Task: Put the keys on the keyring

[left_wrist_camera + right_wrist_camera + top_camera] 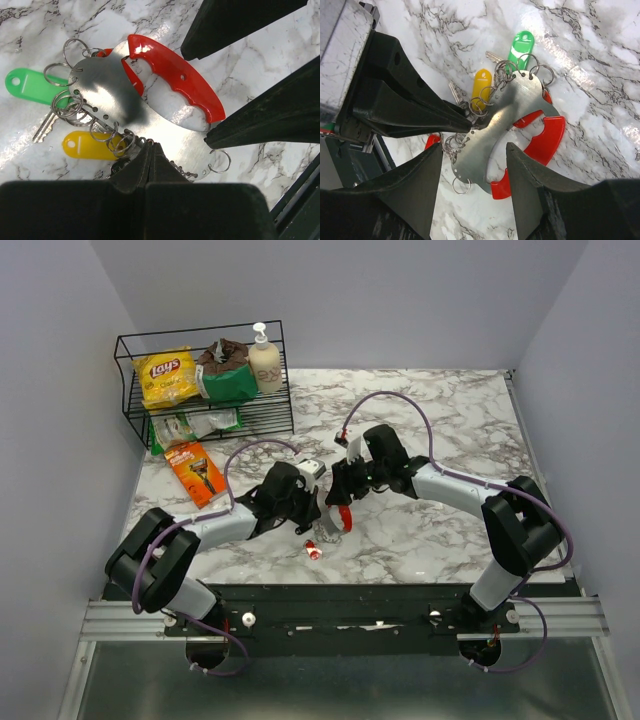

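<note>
The keyring (pixel 495 130) is a crescent metal plate with a red handle (pixel 175 80) and several small split rings, lying flat on the marble table (pixel 450 430). A green-headed key (pixel 30 85) and a yellow-headed key (pixel 85 146) hang from its rings. A red-headed key (pixel 314 551) lies just in front. My left gripper (pixel 151 146) is shut, its tips in the ring cluster at the plate's edge; whether it pinches a ring is unclear. My right gripper (pixel 474 145) stands open, straddling the plate's narrow end, both fingers above it, touching nothing.
A black wire basket (pixel 135 415) at the back left holds a yellow chips bag (pixel 167 377), a green bag and a soap bottle (pixel 264 360). An orange razor pack (pixel 195 472) lies before it. The two arms meet at mid-table.
</note>
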You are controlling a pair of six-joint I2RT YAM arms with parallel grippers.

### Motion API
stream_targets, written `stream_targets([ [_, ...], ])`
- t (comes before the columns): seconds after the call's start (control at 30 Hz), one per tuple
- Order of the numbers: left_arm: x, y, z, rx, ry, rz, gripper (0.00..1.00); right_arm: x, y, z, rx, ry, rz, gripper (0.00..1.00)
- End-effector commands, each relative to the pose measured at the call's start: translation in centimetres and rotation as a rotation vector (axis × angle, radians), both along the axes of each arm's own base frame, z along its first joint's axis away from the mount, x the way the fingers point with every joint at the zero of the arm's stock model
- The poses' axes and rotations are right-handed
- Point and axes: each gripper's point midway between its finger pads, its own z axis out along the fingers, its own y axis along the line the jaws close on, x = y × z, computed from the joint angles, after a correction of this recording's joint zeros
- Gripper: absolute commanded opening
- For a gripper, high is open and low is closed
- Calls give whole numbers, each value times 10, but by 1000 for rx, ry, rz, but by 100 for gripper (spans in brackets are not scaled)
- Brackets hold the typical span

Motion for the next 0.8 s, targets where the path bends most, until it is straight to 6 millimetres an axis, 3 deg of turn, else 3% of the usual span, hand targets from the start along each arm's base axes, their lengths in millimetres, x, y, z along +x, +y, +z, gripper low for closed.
stream_targets([
  [0.0, 3, -7, 20, -66, -33, -32, 4, -1, -1, 9, 14, -23, 38, 62],
  [0.03, 4, -6, 22, -71, -38, -30, 17, -1, -1, 10, 14, -25, 39, 63],
  [0.13, 1, -5, 29, -91, -58, -29, 41, -2, 0, 9, 16, -24, 45, 63],
  [0.17, 0, -5, 32, -100, -62, -35, 44, -2, 0, 9, 16, -20, 47, 63],
  [0.37, -1, 3, 36, -116, -80, -10, 45, -2, 0, 7, 16, -15, 49, 63],
  [0.57, -1, 16, 20, -116, -29, 25, 41, -2, 1, 6, 14, -14, 50, 63],
  [0.77, 1, 21, 19, -208, 7, 31, 40, -2, 1, 7, 15, -16, 50, 63],
])
